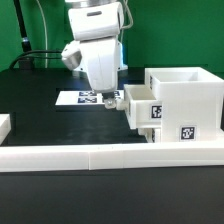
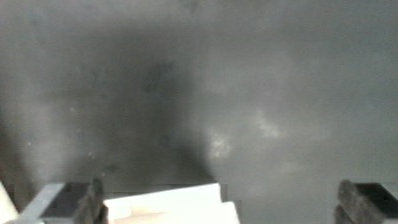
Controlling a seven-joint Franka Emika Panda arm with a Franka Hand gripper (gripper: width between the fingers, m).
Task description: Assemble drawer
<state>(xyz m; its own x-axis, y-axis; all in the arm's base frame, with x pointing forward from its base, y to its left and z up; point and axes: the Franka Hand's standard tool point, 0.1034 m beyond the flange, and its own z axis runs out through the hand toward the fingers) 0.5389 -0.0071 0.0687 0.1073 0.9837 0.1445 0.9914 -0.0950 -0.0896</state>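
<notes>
The drawer's white housing [image 1: 188,98] stands at the exterior view's right, with square tags on its front. An upper tray [image 1: 141,103] sticks partly out of it toward the exterior view's left, and a lower tray [image 1: 152,130] sits below it. My gripper [image 1: 110,100] hangs just left of the upper tray's front, at its height. In the wrist view my gripper [image 2: 217,202] is open, with the fingers [image 2: 68,203] wide apart. A white corner of a tray [image 2: 169,206] lies between them, nearer one finger and not gripped.
A long low white wall [image 1: 100,155] runs along the table's front. The marker board [image 1: 80,98] lies flat behind my gripper. A small white piece [image 1: 4,125] shows at the exterior view's left edge. The table top is black, with a green backdrop and cables behind.
</notes>
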